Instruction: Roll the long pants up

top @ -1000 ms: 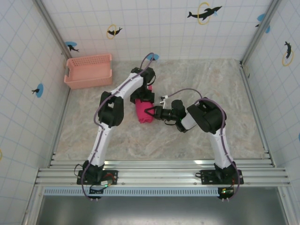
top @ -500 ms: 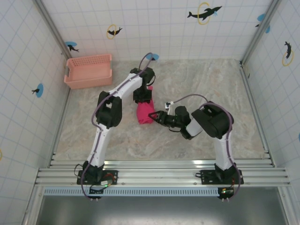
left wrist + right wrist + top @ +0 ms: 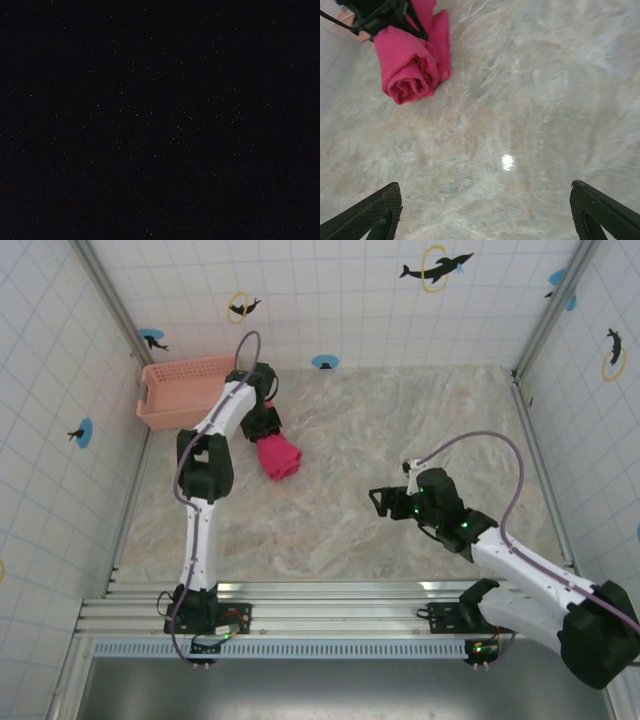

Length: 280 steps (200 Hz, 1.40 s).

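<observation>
Your table point(image 3: 420, 420) was bare marble except at the far left, where the salmon basket point(image 3: 190, 390) stood against the wall. Compared with one second before, both arms were in new places. Your left arm point(image 3: 200, 490) had swung from the middle of the table toward the basket. Your right arm point(image 3: 530, 565) had pulled back to the near right side, well apart from the cloth.

The long pants point(image 3: 279, 457) were already a tight roll, and this roll had travelled with the left arm. It was now being carried by the left gripper near the basket's right end, not inside it. In the right wrist view the spiral end of the roll point(image 3: 410, 67) faced the camera and looked firm.

The left gripper point(image 3: 263, 426) seemed clamped on the far end of the roll. Its dark fingers point(image 3: 395, 17) straddled the cloth there, but the left wrist view was black and confirmed nothing.

The right gripper point(image 3: 485, 185) was spread wide and held nothing.

I judge that the rolling was finished, and what remained was to carry the roll to the basket and release it without loosening it.
</observation>
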Each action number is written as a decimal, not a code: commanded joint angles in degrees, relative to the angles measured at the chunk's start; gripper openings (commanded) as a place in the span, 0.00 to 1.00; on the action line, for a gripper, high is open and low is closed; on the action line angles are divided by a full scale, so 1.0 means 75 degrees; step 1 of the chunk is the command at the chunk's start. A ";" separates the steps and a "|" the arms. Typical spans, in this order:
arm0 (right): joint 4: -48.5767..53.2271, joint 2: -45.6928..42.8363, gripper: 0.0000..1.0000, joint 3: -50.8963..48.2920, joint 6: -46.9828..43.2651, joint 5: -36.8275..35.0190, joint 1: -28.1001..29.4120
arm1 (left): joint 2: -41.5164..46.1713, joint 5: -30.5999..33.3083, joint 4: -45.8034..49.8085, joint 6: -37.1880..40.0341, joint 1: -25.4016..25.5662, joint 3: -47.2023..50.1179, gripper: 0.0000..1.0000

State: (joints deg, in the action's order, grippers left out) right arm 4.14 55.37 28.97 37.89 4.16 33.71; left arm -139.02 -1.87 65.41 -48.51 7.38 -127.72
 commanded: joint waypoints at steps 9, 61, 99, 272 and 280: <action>0.1852 -0.0405 0.89 -0.0394 -0.0345 -0.0720 -0.0004 | 0.1073 0.0794 -0.0692 -0.0549 -0.0105 -0.1181 0.00; 0.2307 -0.0905 0.89 -0.1070 -0.0139 -0.1081 -0.0061 | 0.1247 0.0405 -0.0896 -0.0778 -0.0269 -0.2731 0.00; 0.2300 -0.0729 0.89 -0.0932 -0.0325 -0.1131 -0.0191 | 0.1080 0.0441 -0.0651 -0.0644 -0.0276 -0.2260 0.00; 0.1575 0.0090 0.86 -0.0549 -0.0680 -0.0404 -0.0224 | 0.2307 0.2028 -0.3029 -0.2446 -0.1240 -0.1229 0.00; 0.1466 0.0230 0.86 -0.0465 -0.0727 -0.0289 -0.0213 | 0.2274 0.1956 -0.3101 -0.2573 -0.1441 -0.1217 0.00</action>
State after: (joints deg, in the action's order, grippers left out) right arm 18.96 54.92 22.83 33.34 -0.38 32.27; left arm -125.67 9.15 48.27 -64.36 0.99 -135.66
